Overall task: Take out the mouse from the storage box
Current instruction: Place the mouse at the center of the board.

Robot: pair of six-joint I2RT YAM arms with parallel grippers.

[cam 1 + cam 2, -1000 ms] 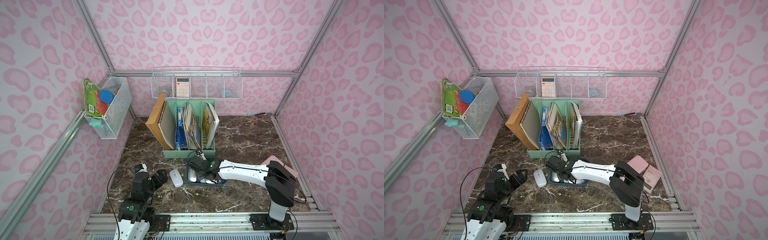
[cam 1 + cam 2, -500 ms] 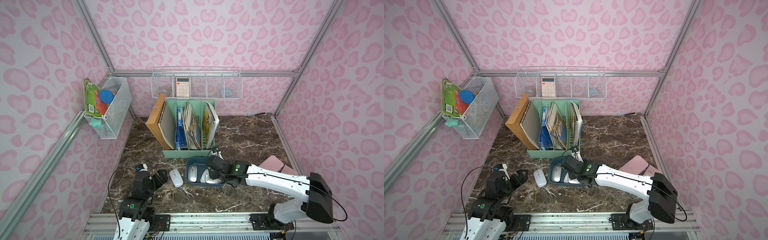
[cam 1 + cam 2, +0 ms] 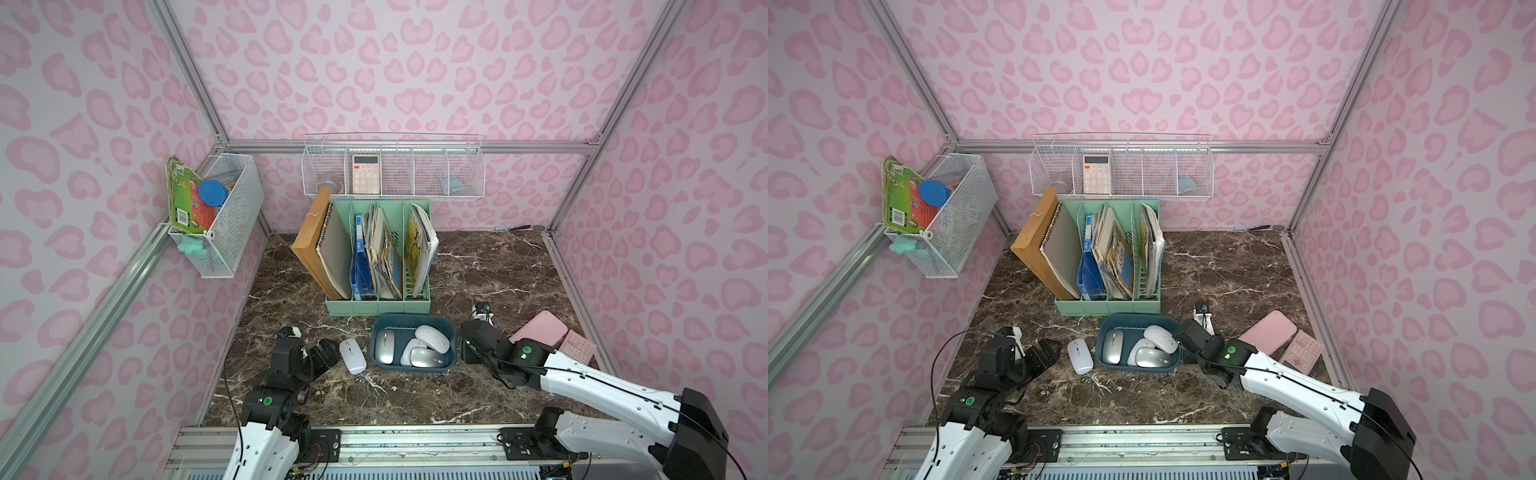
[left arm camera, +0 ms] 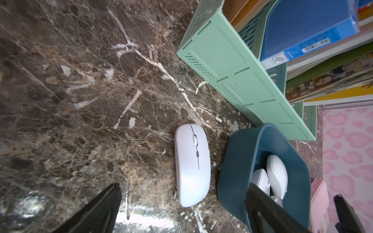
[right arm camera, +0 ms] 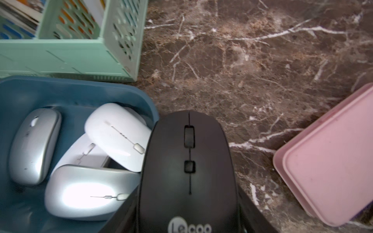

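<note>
Holding matte black mouse [image 5: 188,161], white logo, right gripper [image 5: 188,213] beside storage box [image 5: 80,83]

Six computer mice show in all: two silver mice [image 3: 385,345] and two rounded white mice [image 3: 433,338] lie in the one dark blue-teal plastic storage box [image 3: 409,369], plus one slim white mouse [image 3: 352,356] and one black mouse [image 5: 187,171]. There are two white wire baskets [image 3: 232,232], one mint-green plastic file holder [image 3: 376,306], one flat pink case [image 3: 540,332] and two keypad calculators [image 3: 366,173].
</note>
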